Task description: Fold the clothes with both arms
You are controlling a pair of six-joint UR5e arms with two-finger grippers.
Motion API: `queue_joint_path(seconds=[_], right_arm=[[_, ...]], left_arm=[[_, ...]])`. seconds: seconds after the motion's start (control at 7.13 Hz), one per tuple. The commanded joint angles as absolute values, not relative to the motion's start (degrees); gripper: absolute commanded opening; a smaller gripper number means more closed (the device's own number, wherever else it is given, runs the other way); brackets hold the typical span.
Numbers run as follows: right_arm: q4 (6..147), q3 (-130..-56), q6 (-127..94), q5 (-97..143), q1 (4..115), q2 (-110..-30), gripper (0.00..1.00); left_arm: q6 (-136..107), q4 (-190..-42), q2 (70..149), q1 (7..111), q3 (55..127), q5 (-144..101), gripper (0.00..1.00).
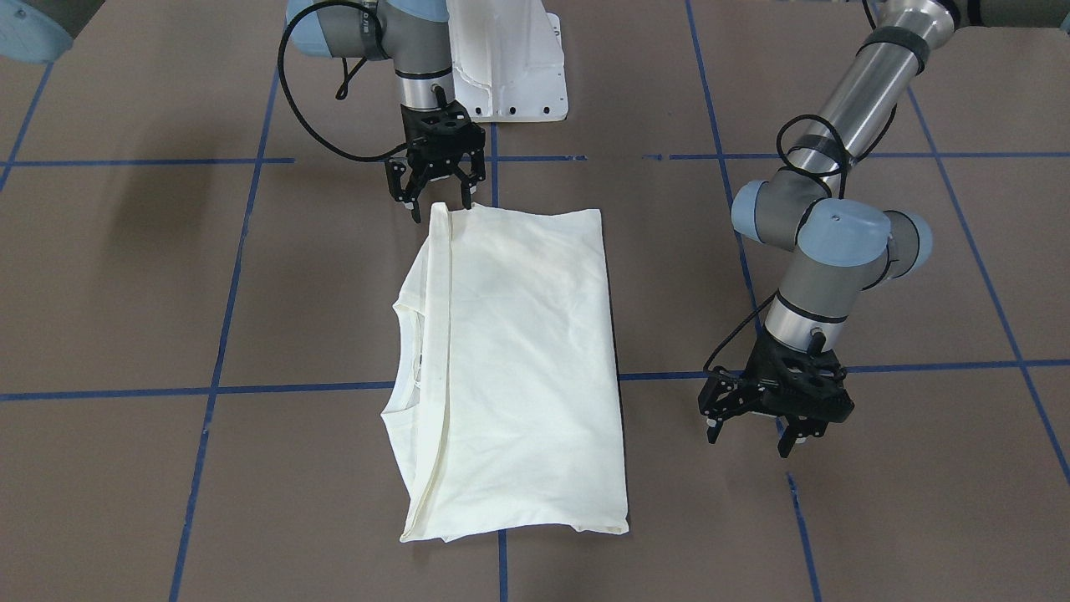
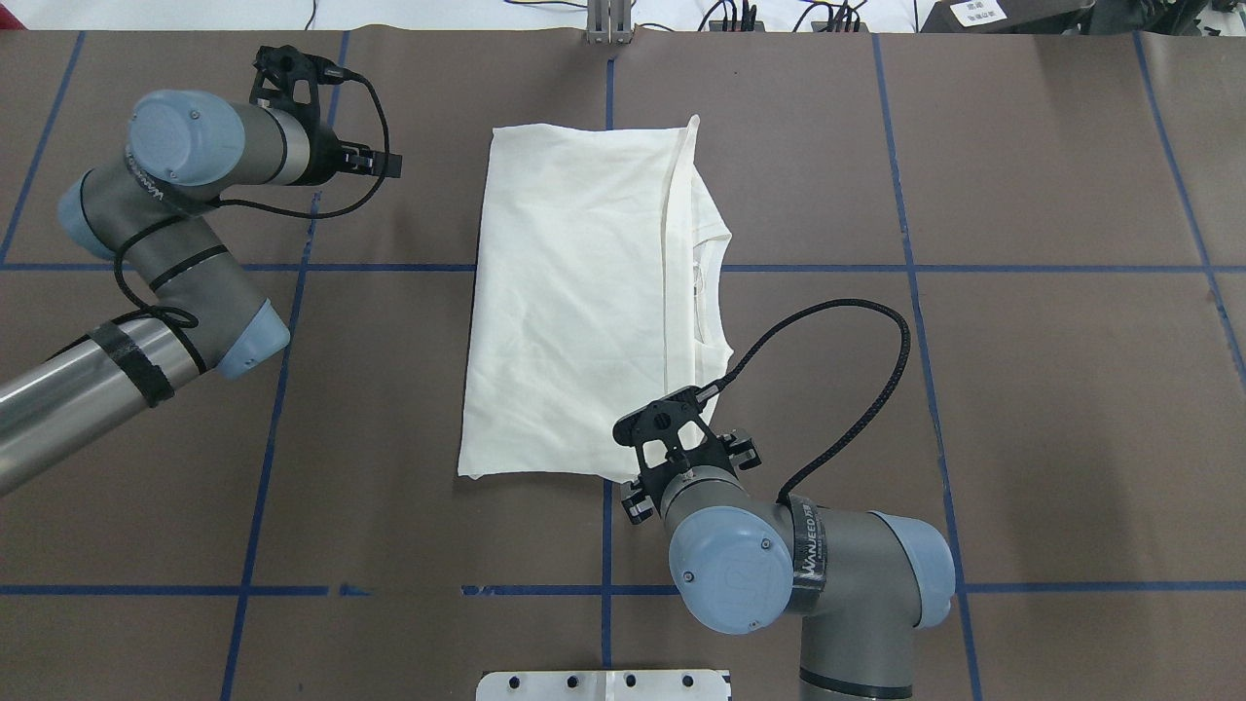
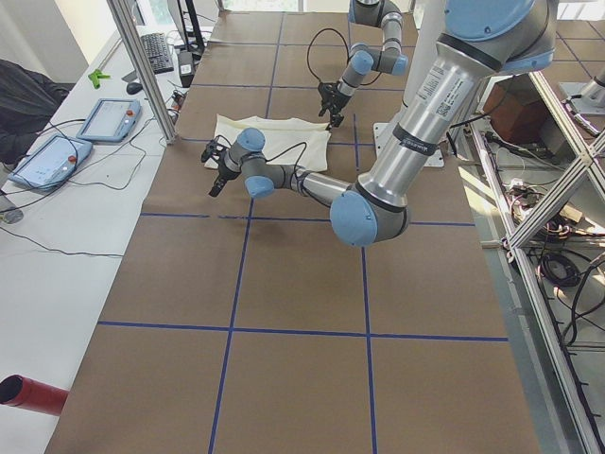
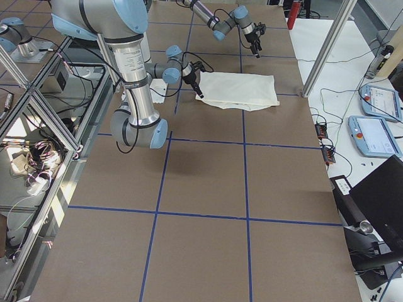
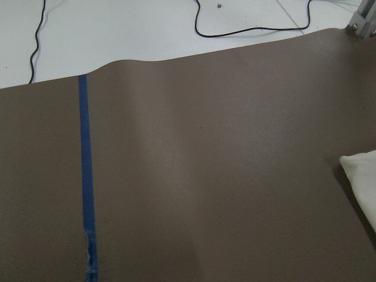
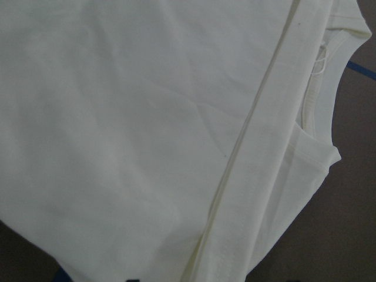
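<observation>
One cream shirt lies near the middle of the tabletop, plain side up. It is already doubled into a long rectangle, with the collar peeking out along one long edge. The step in hand looks like the next fold, shortening that rectangle end to end. The right gripper hangs at the shirt's corner nearest the robot, its jaws open with the corner about between them and nothing pinched yet. The left gripper hovers just off the opposite long edge, toward the far end, clear of the cloth, its jaws also open and empty. To do this well, I judge that each gripper should take a corner of the same short end and pinch every layer, not only the top one. The two should then lift together, to the same height. They should carry the end over level, so the edges land square and the collar side does not slide out. Counted: one shirt, two arms, two grippers, one white base plate, and several blue tape lines crossing the tabletop.
</observation>
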State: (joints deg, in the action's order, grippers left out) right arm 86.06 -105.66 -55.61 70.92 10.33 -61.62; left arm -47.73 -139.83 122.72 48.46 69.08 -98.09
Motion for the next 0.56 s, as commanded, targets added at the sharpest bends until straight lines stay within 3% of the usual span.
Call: queue_joint_path(seconds=[0.0,0.42], right_arm=[[87.1,-106.6,-53.0,70.3,9.9,-61.7,0.31],[87.0,-106.4,-52.9,70.4,8.9,-61.7,0.32]], left_arm=[[-47.9,-139.8,122.7,48.3,69.3,-98.1,1.0],[-47.9,-139.8,122.6,48.3,69.3,-98.1,1.0]])
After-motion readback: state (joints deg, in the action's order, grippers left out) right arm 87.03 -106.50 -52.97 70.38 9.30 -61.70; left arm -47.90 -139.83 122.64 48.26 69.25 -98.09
